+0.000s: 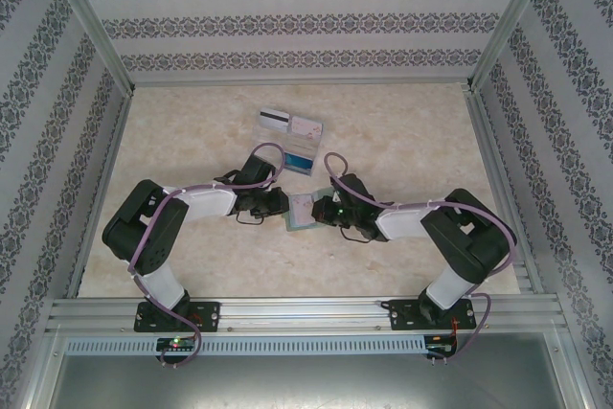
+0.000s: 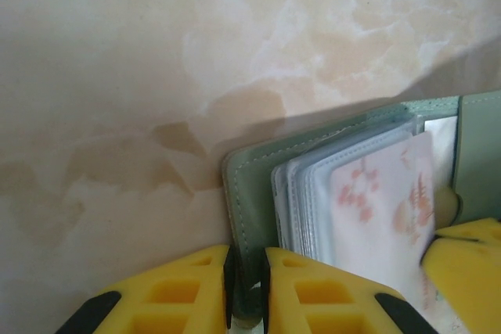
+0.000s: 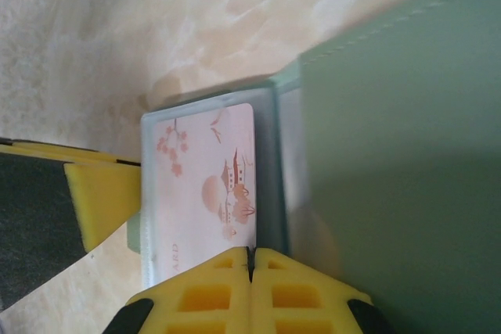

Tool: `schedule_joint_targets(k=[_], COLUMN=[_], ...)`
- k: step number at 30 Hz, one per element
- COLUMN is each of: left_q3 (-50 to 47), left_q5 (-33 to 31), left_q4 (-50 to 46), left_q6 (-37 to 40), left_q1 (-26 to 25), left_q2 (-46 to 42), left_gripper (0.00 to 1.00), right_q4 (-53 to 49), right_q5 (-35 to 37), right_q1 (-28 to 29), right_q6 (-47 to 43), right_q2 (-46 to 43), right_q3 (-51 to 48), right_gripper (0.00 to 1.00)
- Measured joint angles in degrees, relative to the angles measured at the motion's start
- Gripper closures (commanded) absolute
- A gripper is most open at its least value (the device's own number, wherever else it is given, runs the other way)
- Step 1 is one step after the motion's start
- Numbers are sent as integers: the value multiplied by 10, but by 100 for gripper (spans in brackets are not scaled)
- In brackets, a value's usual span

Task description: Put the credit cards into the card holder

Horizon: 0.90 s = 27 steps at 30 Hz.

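The grey-green card holder [image 1: 300, 215] lies open at mid-table between both grippers. My left gripper [image 2: 246, 291] is shut on the edge of its green cover [image 2: 252, 193]; clear inner pockets [image 2: 301, 193] fan out beside it. A pale pink patterned card [image 3: 205, 181] sits partly inside a clear pocket, and my right gripper [image 3: 251, 262] is shut on its near edge. The other green cover [image 3: 399, 177] stands to the right of the card. In the top view the left gripper [image 1: 283, 206] and right gripper [image 1: 322, 212] meet at the holder.
A clear plastic tray [image 1: 287, 141] behind the grippers holds a white-grey card with a black stripe [image 1: 273, 120], a pale patterned card [image 1: 307, 126] and a blue card [image 1: 301, 156]. Aluminium rails [image 1: 287, 313] edge the marbled table; patterned walls enclose it.
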Motion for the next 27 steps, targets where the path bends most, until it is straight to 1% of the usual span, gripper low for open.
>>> schedule_joint_targets(k=[4, 5, 9, 11, 12, 16, 20, 23, 27], left_q3=[0, 0, 0, 0, 0, 0, 0, 1, 3], left_q5=[0, 0, 0, -2, -2, -6, -9, -9, -7], left_q4=[0, -1, -1, -3, -3, -12, -28, -35, -39], left_q6=[0, 0, 0, 0, 0, 3, 5, 8, 10], left_q1=[0, 0, 0, 0, 0, 0, 0, 0, 0], left_q2=[0, 0, 0, 0, 0, -4, -11, -15, -19], left_gripper=[81, 81, 81, 81, 81, 81, 81, 81, 81], right_q4=[-13, -14, -26, -48, -62, -123, -188, -222, -240], right_q5=[0, 0, 1, 2, 3, 7, 6, -4, -34], right_q1=[4, 4, 4, 4, 4, -4, -24, -30, -30], right_q6=[-7, -9, -16, -24, -30, -56, -89, -117, -141], right_q2=[7, 8, 2, -10, -20, -75, -119, -124, -100], right_q3=[14, 14, 14, 14, 14, 15, 37, 66, 89], right_gripper=[100, 96, 74, 67, 66, 63, 66, 71, 73])
